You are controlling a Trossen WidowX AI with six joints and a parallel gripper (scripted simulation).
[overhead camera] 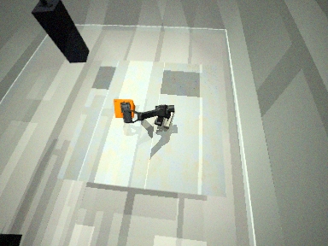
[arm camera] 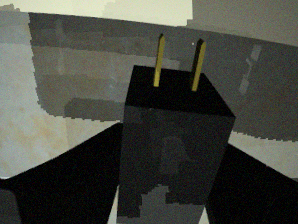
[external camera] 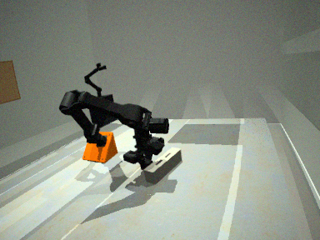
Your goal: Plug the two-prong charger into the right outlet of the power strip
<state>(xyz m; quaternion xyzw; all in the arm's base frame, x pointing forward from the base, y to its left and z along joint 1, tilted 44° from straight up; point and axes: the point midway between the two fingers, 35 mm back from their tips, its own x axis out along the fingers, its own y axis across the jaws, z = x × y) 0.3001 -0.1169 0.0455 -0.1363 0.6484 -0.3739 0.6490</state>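
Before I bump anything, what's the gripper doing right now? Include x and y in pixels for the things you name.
Gripper (overhead camera: 164,124) (external camera: 143,163) (arm camera: 161,136): closed on the two-prong charger (arm camera: 172,150), both prongs bare in the wrist view.

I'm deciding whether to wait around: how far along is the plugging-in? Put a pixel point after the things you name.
Done: the charger (arm camera: 172,145) is gripped, the gripper (external camera: 143,160) shut on it. In hand: it is at the power strip (external camera: 164,164) (overhead camera: 168,123), near one end, both prongs (arm camera: 158,62) (arm camera: 198,65) fully exposed. Left: lining up with the right outlet and pushing both prongs straight in.
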